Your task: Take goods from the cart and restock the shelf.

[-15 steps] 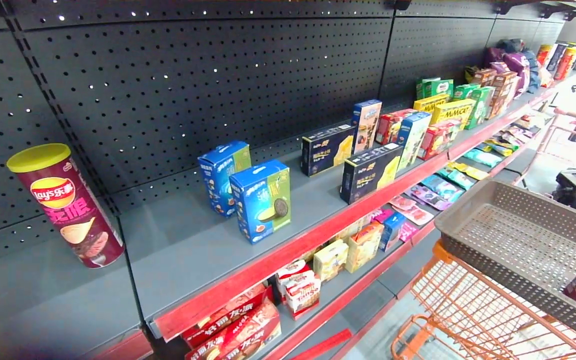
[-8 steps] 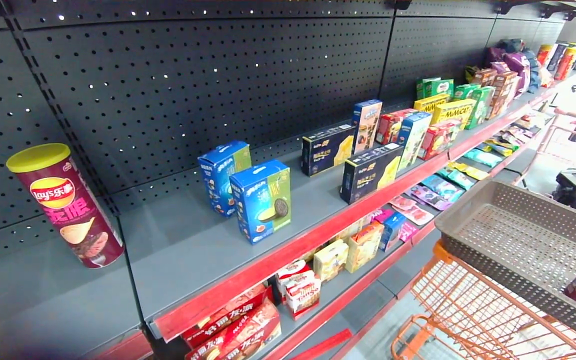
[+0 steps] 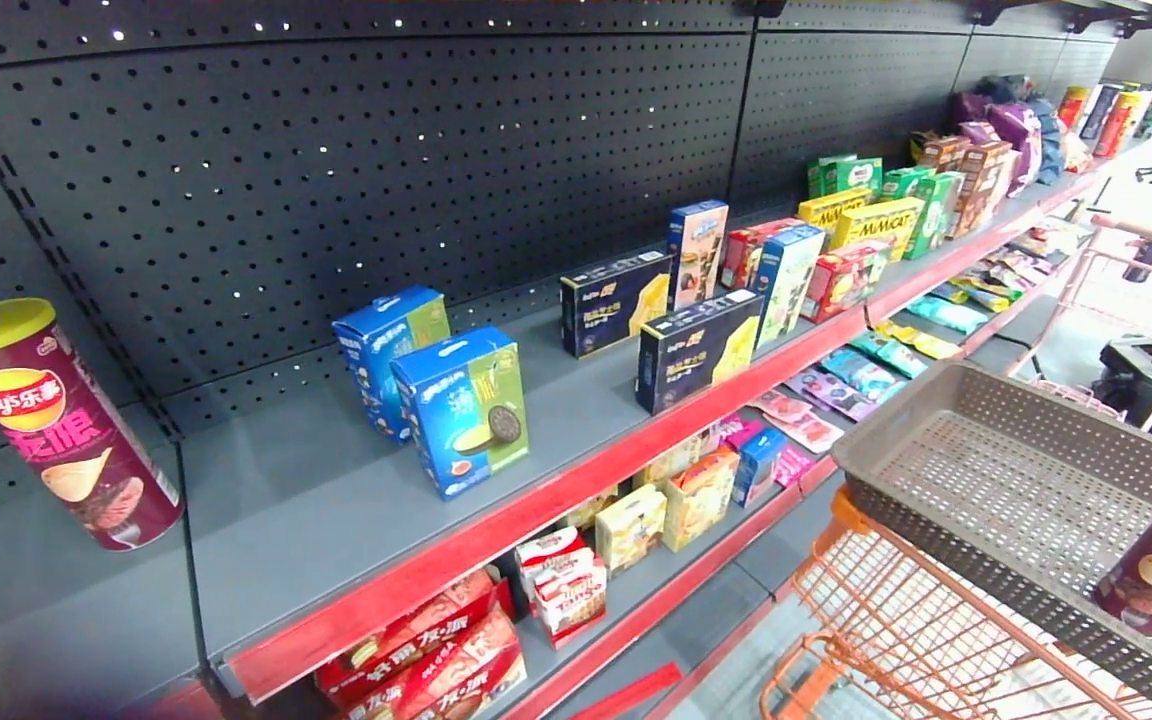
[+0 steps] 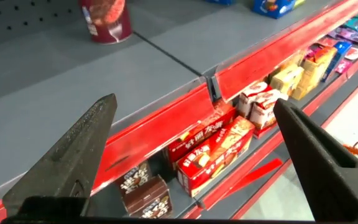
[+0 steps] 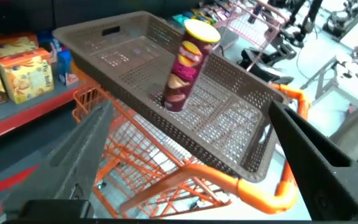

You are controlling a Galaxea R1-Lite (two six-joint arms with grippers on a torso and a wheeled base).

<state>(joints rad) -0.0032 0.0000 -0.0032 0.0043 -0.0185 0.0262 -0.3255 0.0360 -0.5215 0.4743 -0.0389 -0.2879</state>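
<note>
While right gripper [image 5: 188, 111] gapes | chip can [image 5: 188, 65] upright in basket [image 5: 229, 118], well apart

Chip can [image 5: 188, 65] seemingly upright in basket [image 5: 211, 147].

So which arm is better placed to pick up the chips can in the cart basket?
Right, probably. The right claw, open, faces the chips can standing in the basket, while the left claw, also open, hangs by the shelf edge, away from the cart.

Bright, even store light; pinpoints glint through the pegboard [image 3: 386, 180] holes; shelf [image 3: 316, 500] lines bow toward head-view edges.
</note>
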